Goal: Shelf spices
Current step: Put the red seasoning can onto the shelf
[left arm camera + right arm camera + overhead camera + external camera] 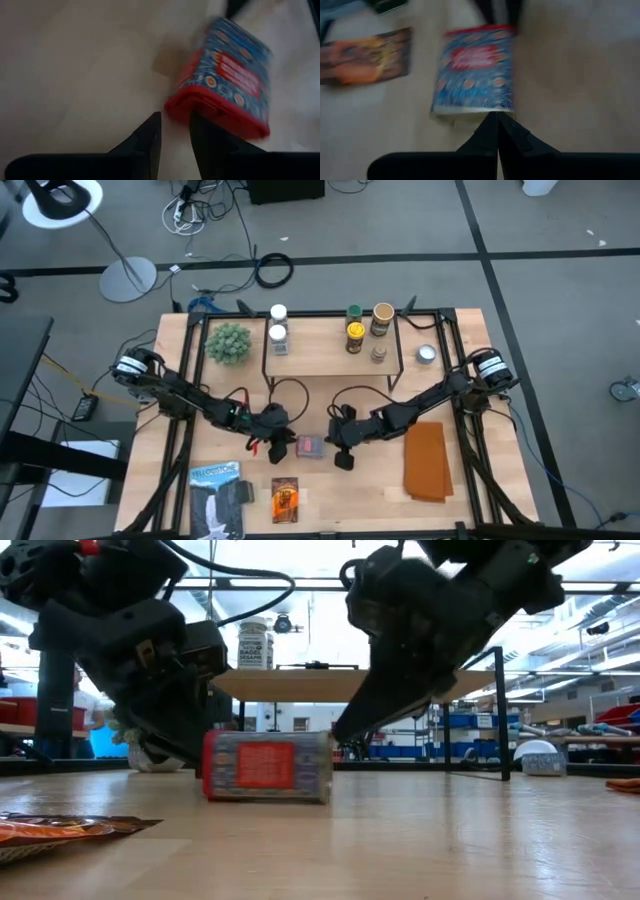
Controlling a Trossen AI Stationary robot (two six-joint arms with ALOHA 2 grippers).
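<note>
Both grippers low over the table (pixel 150 480), one at each end of the red box (pixel 310 446).

The shelf (pixel 330 340) stands beyond both grippers at the far side of the table, with jars on its top board: two white-lidded ones (pixel 278 313) toward the left arm's side, and a green-lidded one (pixel 354 311) and a tan-lidded one (pixel 382 310) toward the right arm's side. The red box lies flat on the table between the two grippers. The left gripper (pixel 172 127) has its fingers slightly parted, with one fingertip at the box's red end and nothing pinched. The right gripper (pixel 496 125) has its fingers pressed together, empty, the tips at the box's opposite end. The orange-brown packet (pixel 285 499) lies nearer the table's front edge, apart from both grippers.
</note>
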